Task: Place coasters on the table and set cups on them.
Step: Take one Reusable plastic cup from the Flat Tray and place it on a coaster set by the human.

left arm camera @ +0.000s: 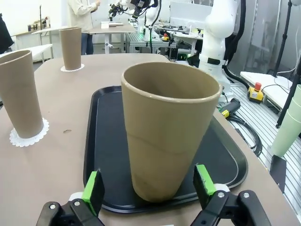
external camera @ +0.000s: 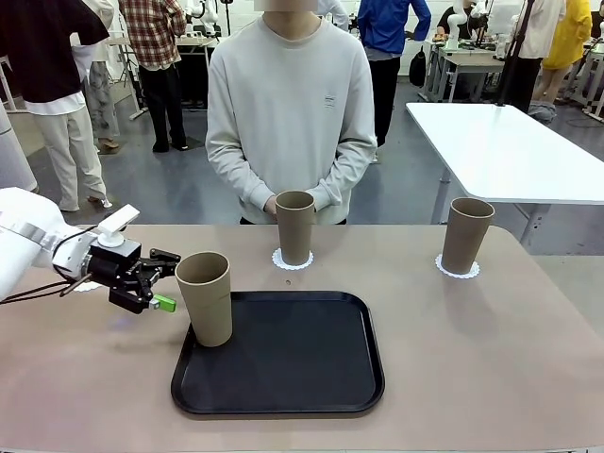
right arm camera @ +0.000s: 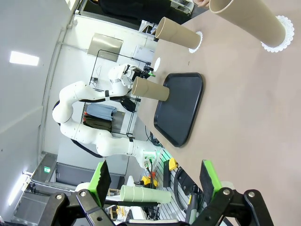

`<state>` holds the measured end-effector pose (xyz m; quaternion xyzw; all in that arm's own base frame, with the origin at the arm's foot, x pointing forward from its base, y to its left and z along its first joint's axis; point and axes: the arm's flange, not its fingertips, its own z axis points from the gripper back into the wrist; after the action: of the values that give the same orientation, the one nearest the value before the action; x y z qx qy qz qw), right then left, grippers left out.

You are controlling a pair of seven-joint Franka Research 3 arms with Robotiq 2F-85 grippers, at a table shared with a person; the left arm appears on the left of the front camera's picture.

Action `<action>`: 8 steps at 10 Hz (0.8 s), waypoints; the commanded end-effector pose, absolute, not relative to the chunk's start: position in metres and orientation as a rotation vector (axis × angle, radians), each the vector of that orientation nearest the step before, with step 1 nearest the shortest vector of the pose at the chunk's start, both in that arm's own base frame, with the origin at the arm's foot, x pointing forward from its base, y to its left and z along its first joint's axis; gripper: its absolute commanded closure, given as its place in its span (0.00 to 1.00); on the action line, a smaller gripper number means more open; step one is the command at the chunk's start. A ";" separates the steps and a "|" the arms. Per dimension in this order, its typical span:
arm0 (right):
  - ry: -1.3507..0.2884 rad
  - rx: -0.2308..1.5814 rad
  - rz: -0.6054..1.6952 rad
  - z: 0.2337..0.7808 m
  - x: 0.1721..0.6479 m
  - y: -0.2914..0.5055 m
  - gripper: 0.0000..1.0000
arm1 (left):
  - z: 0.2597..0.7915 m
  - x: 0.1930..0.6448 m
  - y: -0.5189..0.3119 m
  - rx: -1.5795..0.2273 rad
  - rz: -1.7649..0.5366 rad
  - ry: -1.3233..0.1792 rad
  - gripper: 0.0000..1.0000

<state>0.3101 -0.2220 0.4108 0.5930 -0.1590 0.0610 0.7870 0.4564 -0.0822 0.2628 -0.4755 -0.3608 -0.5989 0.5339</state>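
Front view: your left gripper [external camera: 162,279] stands wide open, holding nothing, just to the left of the third cup [external camera: 206,297], which stands upright on the far-left corner of the black tray [external camera: 283,363]. Beyond the tray's far edge, a second cup [external camera: 294,226] sits on its coaster [external camera: 293,260] in front of the person; off past the tray's far-right corner another cup [external camera: 465,235] sits on a coaster [external camera: 458,270] too. A sliver of white behind your left arm [external camera: 38,247] may be the last coaster; you cannot tell. Left wrist view: the tray cup [left arm camera: 170,129] sits between your green pads [left arm camera: 93,186], neither pad touching it yet. Judgement: thin-walled, light, matte, so not very slippery, but the taper means a grip can creep upward; close on the lower half of the wall, gently, since a hard squeeze could dent or ovalise it, and a tall cup tips easily if bumped. Right wrist view: your right gripper [right arm camera: 155,176] is also fully spread and empty, well away from the tray [right arm camera: 181,106], above the table [right arm camera: 244,108].
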 end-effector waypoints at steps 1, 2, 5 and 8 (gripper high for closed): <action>-0.348 1.285 0.130 0.409 0.308 -0.222 0.00 | 0.253 0.463 -0.094 -1.124 -1.451 -0.890 0.00; -0.348 1.285 0.130 0.409 0.308 -0.222 0.00 | 0.249 0.461 -0.099 -1.134 -1.459 -0.879 0.00; -0.348 1.285 0.130 0.409 0.308 -0.222 0.00 | 0.248 0.460 -0.104 -1.150 -1.477 -0.862 0.00; -0.348 1.285 0.130 0.409 0.308 -0.222 0.00 | 0.241 0.459 -0.118 -1.176 -1.515 -0.843 0.00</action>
<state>0.3101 -0.2220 0.4108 0.5930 -0.1590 0.0610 0.7870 0.4554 -0.1112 0.2479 -0.4933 -0.3418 -0.6109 0.5164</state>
